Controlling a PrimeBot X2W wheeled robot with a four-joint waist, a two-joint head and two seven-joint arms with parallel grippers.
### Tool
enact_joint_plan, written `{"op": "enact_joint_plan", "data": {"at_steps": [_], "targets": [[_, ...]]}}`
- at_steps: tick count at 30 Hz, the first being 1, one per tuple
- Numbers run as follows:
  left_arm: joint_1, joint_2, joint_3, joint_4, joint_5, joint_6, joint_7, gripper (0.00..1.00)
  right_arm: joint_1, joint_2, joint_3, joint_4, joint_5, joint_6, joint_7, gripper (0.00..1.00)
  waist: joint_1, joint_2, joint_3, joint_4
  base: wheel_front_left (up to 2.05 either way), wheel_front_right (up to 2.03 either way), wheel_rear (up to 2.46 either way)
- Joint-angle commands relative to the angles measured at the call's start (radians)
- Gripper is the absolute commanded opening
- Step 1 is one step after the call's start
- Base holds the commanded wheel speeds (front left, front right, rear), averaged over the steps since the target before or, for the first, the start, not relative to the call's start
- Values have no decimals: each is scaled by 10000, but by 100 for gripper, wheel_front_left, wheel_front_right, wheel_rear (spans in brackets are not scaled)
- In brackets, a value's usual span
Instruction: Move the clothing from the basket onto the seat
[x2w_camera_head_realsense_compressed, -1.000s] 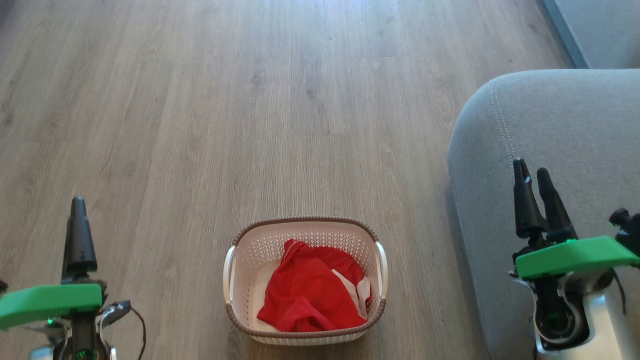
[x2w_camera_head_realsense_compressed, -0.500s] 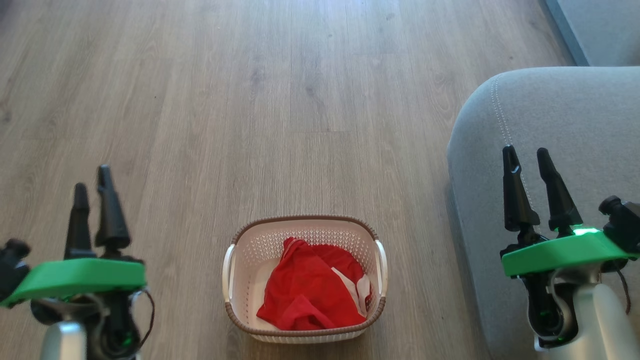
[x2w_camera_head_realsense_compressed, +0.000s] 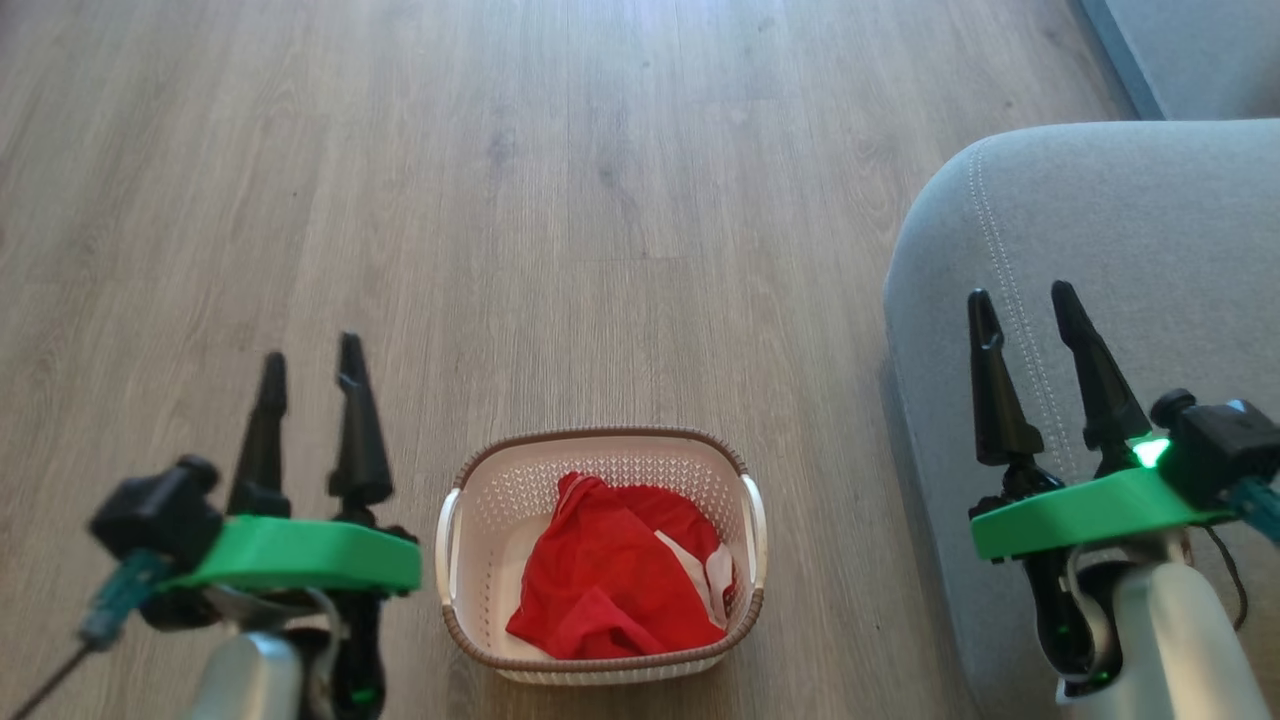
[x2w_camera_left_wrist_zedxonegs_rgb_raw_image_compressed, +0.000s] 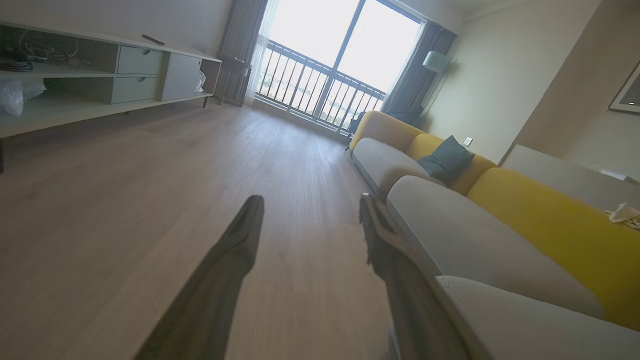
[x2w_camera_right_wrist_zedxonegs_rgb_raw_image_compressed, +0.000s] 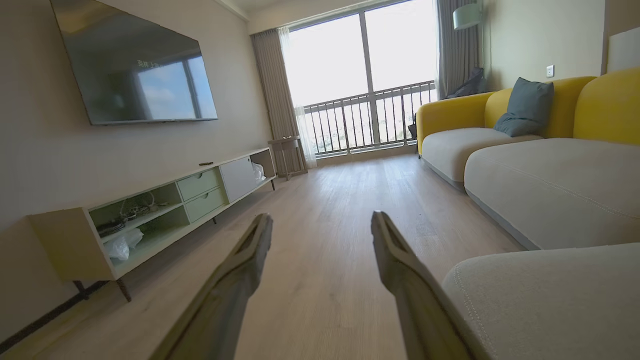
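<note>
The cream basket (x2w_camera_head_realsense_compressed: 598, 455) with its brown rim sits on the wood floor at the bottom middle of the head view. Inside it lies the crumpled red clothing (x2w_camera_head_realsense_compressed: 610, 580) with a white panel at its right side. The grey seat (x2w_camera_head_realsense_compressed: 1100, 230) rises at the right, its pale stitching running down its left part; it also appears in both wrist views (x2w_camera_right_wrist_zedxonegs_rgb_raw_image_compressed: 550, 295) (x2w_camera_left_wrist_zedxonegs_rgb_raw_image_compressed: 525, 325). My left gripper (x2w_camera_head_realsense_compressed: 310, 365) is open, left of the basket, holding nothing. My right gripper (x2w_camera_head_realsense_compressed: 1025, 300) is open over the seat's left edge, also holding nothing.
Bare wood floor (x2w_camera_head_realsense_compressed: 500, 200) stretches beyond the basket. The wrist views show a low TV cabinet (x2w_camera_right_wrist_zedxonegs_rgb_raw_image_compressed: 165, 210) along one wall, a yellow-backed sofa (x2w_camera_right_wrist_zedxonegs_rgb_raw_image_compressed: 500, 130) with a grey pillow along the other, and a balcony window (x2w_camera_right_wrist_zedxonegs_rgb_raw_image_compressed: 370, 100) at the far end.
My left gripper has come up and to the right, toward the basket, and now shows both fingers spread. My right gripper has risen slightly. The camera has shifted a little.
</note>
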Motion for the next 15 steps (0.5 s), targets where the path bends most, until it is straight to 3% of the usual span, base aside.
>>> {"op": "enact_joint_plan", "data": {"at_steps": [1, 6, 9, 15], "targets": [[-149, 100, 22, -101, 387, 44, -119, 100, -711, -93, 240, -433, -481, 0, -178, 100, 0, 0, 18, -23, 0, 0, 0], [-159, 106, -355, 558, 1209, -130, -265, 100, -704, -96, 307, -177, -1220, 0, -325, 100, 0, 0, 54, -60, 0, 0, 0], [-183, 108, -384, 556, 1566, 37, -324, 100, -693, -97, 400, 45, -1492, 0, -384, 100, 0, 0, 65, -65, 0, 0, 0], [-210, 124, -909, 941, 3392, 649, -529, 100, -671, -100, 766, 287, -2724, 0, -591, 100, 0, 0, 68, -10, 0, 0, 0]]}}
